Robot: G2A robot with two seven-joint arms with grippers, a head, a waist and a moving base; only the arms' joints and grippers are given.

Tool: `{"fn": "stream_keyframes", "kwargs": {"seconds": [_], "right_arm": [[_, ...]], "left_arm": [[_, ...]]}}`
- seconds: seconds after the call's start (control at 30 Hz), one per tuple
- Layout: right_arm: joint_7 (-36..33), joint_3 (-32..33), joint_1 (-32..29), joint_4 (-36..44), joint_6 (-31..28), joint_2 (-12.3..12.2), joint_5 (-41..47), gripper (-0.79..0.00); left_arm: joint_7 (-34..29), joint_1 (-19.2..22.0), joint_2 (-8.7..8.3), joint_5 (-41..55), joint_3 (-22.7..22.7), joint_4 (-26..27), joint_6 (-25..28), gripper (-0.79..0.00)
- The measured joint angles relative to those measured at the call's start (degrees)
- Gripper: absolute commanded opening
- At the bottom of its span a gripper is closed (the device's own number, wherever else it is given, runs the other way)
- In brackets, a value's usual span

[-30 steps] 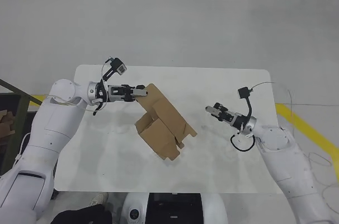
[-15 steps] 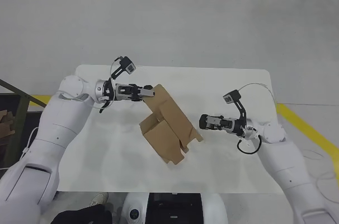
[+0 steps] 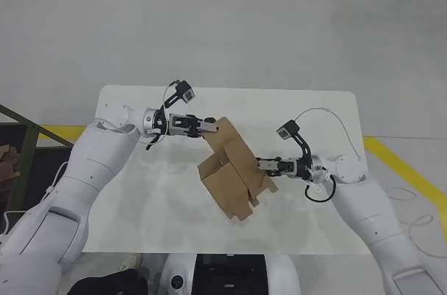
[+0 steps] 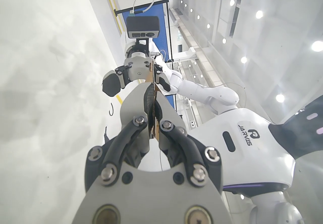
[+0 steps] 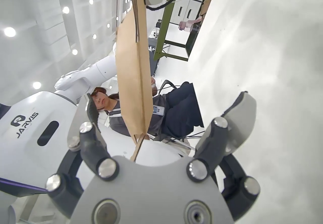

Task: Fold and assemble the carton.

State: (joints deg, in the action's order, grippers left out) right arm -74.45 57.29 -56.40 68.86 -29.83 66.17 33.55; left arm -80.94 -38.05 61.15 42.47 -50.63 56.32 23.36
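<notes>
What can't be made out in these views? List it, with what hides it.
- Top view: whether the carton rests on the table or hangs; its own panels hide its underside.
- Left wrist view: the carton's faces; it shows edge-on in the left gripper.
- Top view: whether the right gripper touches the carton; too small.

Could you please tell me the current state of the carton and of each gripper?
Brown cardboard carton: partly folded, not yet assembled, flaps loose.
Left gripper: shut on one corner of the carton.
Right gripper: open, fingers either side of the carton's edge.
</notes>
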Motion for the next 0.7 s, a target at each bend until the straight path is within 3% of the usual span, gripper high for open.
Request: {"fn": "stream_keyframes", "kwargs": {"seconds": [0.07,0.37,0.43,0.63,0.67,0.7], "right_arm": [[-0.3,-0.4,0.2,0.0,0.3,0.0,0.4,-0.625],[-1.0,-2.3,1.4,-1.4,1.0,0.2,1.0,-0.711],[-1.1,-2.8,1.8,-1.7,1.1,0.3,1.0,-0.776],[-1.3,-4.0,2.6,-2.5,1.4,0.6,1.6,-0.785],[-1.4,-4.2,2.7,-2.6,1.4,0.7,1.7,-0.785],[-1.4,-4.4,2.8,-2.7,1.4,0.7,1.8,-0.785]], "left_arm": [[0.0,0.0,0.02,-0.1,0.1,-0.3,0.0,-0.785],[-0.1,0.1,-0.22,-1.1,0.2,-1.0,-0.1,-0.785],[-0.2,0.2,-0.35,-1.6,0.1,-1.1,-0.2,-0.785],[-0.5,0.3,-0.79,-2.3,0.1,-1.3,-0.5,-0.785],[-0.7,0.3,-0.85,-2.3,0.1,-1.3,-0.6,-0.742],[-0.8,0.4,-0.91,-2.3,0.1,-1.3,-0.8,-0.222]]}}
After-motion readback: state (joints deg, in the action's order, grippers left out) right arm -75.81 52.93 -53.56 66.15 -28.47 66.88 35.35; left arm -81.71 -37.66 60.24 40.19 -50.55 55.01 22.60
